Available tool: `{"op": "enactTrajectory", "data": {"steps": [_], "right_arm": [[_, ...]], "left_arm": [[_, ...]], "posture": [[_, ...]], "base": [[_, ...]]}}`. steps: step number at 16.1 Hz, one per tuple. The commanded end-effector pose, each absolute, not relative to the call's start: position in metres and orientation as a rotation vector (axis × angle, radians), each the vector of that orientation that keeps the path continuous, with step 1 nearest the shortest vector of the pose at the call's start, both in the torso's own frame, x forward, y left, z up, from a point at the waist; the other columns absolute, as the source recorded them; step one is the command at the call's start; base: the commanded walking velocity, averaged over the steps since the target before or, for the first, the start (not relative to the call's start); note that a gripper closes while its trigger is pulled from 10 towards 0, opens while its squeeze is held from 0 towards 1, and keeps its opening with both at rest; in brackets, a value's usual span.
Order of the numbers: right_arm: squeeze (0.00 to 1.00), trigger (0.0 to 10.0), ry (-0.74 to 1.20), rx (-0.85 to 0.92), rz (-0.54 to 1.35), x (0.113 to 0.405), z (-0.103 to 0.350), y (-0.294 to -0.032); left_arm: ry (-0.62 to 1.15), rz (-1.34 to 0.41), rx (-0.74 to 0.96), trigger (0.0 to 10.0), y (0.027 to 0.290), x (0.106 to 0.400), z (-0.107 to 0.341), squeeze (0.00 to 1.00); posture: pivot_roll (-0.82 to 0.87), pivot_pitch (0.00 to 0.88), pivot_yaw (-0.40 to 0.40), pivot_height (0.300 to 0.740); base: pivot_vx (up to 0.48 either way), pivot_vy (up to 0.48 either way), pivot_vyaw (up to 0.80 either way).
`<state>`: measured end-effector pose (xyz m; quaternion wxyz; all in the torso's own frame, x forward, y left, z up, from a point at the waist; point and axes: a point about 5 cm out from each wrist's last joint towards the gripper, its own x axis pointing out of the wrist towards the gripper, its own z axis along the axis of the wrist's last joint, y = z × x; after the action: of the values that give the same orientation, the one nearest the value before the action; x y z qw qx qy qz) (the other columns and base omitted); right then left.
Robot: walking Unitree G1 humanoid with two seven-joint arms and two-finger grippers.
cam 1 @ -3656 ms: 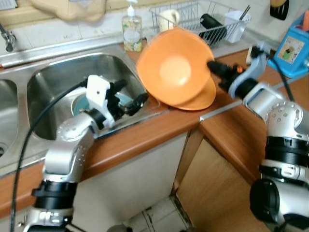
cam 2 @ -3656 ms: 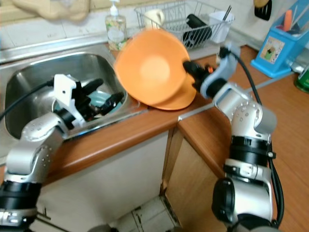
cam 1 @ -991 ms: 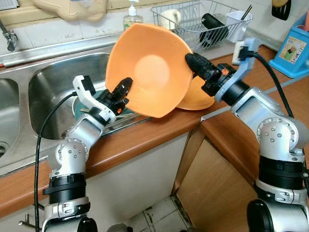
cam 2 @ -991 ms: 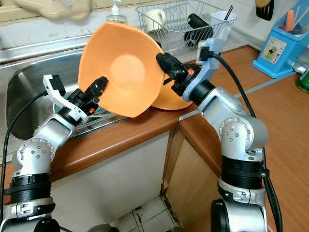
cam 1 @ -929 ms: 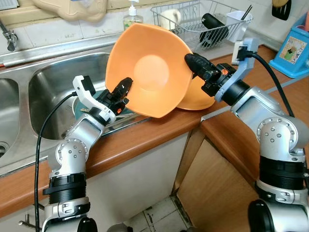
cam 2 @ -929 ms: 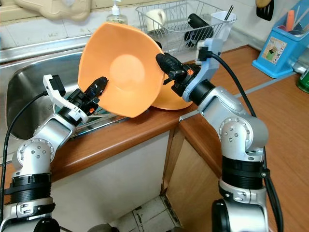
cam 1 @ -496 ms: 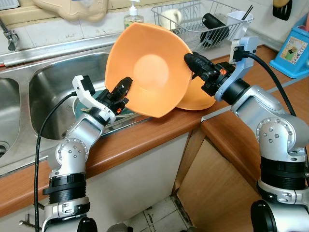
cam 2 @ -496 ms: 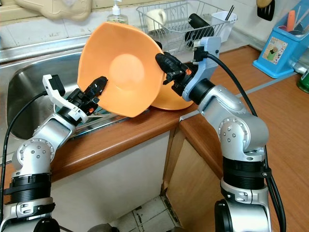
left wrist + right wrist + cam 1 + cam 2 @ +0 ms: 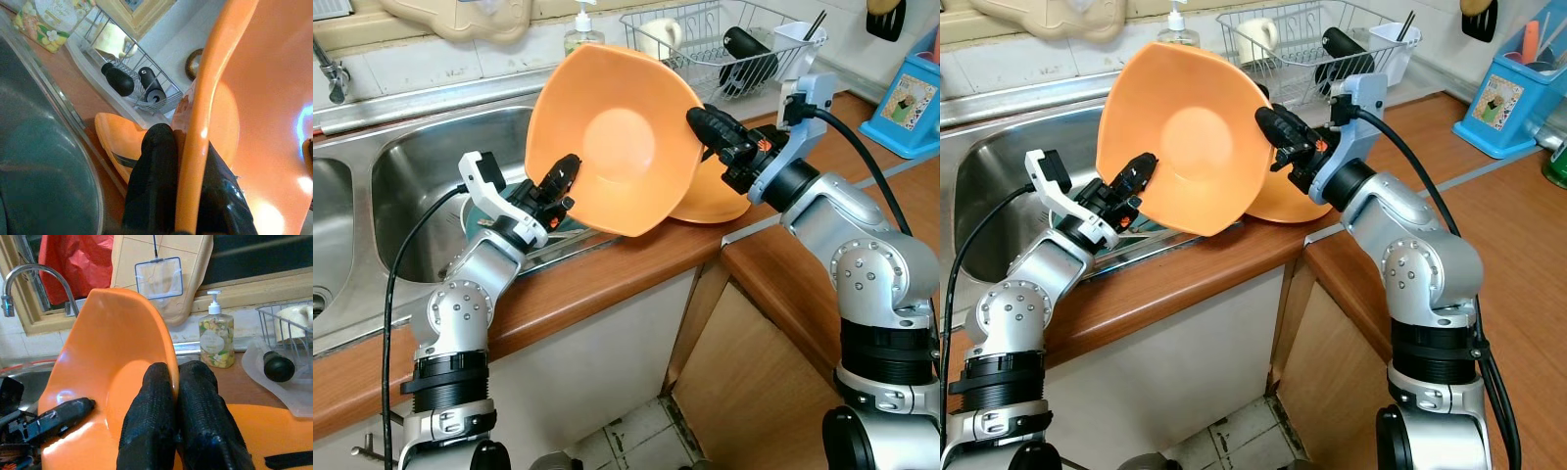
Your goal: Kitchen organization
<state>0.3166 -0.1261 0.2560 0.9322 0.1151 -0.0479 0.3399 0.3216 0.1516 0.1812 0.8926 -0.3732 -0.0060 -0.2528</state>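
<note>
Orange bowl: tilted on edge above the sink's front rim, pinched on opposite sides of its rim by both grippers.
Left gripper: fingers closed across the bowl's lower rim, one finger on each face.
Right gripper: fingers pressed together on the far rim.
Second orange bowl: flat on the wooden counter, below the right jaws.
Dish rack: well behind the right jaws.

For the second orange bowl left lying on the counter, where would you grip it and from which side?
Take the lower bowl by its thin rim on the robot's right, coming in from that side, roughly level with the counter. It lies flat there with the rim exposed, while the held bowl, clamped by the left hand and right hand, covers its other side.
</note>
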Motion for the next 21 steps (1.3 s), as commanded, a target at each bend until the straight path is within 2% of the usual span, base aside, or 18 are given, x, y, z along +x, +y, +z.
{"op": "enactTrajectory", "data": {"steps": [1,2,5,6,10,13,15,18,19,21], "right_arm": [[0.0,10.0,-0.14,0.206,0.732,0.312,0.263,-0.12],[1.0,10.0,-0.141,0.204,0.725,0.314,0.262,-0.121],[1.0,10.0,-0.146,0.197,0.699,0.315,0.263,-0.123],[0.0,10.0,-0.149,0.189,0.699,0.314,0.263,-0.123],[0.0,10.0,-0.135,0.126,0.767,0.307,0.261,-0.119],[0.0,10.0,-0.113,0.028,0.795,0.302,0.256,-0.115],[0.0,10.0,-0.101,-0.042,0.824,0.297,0.252,-0.112],[0.0,10.0,-0.044,-0.175,0.849,0.29,0.238,-0.108],[0.0,10.0,-0.027,-0.219,0.867,0.286,0.233,-0.106],[0.0,10.0,0.018,-0.269,0.885,0.283,0.222,-0.103]], "left_arm": [[-0.007,-0.478,-0.737,0.0,0.153,0.326,0.183,0.0],[-0.012,-0.472,-0.737,0.0,0.154,0.327,0.183,0.0],[-0.038,-0.443,-0.741,0.0,0.158,0.328,0.186,0.0],[-0.055,-0.422,-0.743,0.0,0.162,0.33,0.188,0.0],[-0.136,-0.297,-0.712,0.0,0.182,0.338,0.199,0.0],[-0.203,-0.085,-0.624,0.0,0.216,0.348,0.206,0.0],[-0.188,0.011,-0.537,0.0,0.231,0.355,0.206,0.0],[-0.064,0.089,-0.284,0.0,0.242,0.368,0.194,0.0],[-0.007,0.06,-0.152,0.0,0.24,0.374,0.188,0.0],[0.053,-0.012,-0.017,0.0,0.231,0.38,0.181,0.0]], "posture": [[-0.1,0.0,0.031,0.74],[-0.1,0.0,0.031,0.74],[-0.1,0.0,0.031,0.74],[-0.1,0.0,0.031,0.74],[-0.1,0.0,0.031,0.74],[-0.1,0.0,0.028,0.74],[-0.11,0.0,0.031,0.74],[-0.11,0.0,0.035,0.74],[-0.11,0.0,0.036,0.74],[-0.11,0.0,0.036,0.74]], "base": [[0.0,0.0,0.0],[0.0,0.0,0.0],[0.0,0.0,0.0],[0.0,0.0,0.0],[0.0,0.0,0.0],[0.0,0.0,0.0],[0.0,0.0,0.0],[0.0,0.0,0.0],[0.0,0.0,0.0],[0.0,0.0,0.0]]}}
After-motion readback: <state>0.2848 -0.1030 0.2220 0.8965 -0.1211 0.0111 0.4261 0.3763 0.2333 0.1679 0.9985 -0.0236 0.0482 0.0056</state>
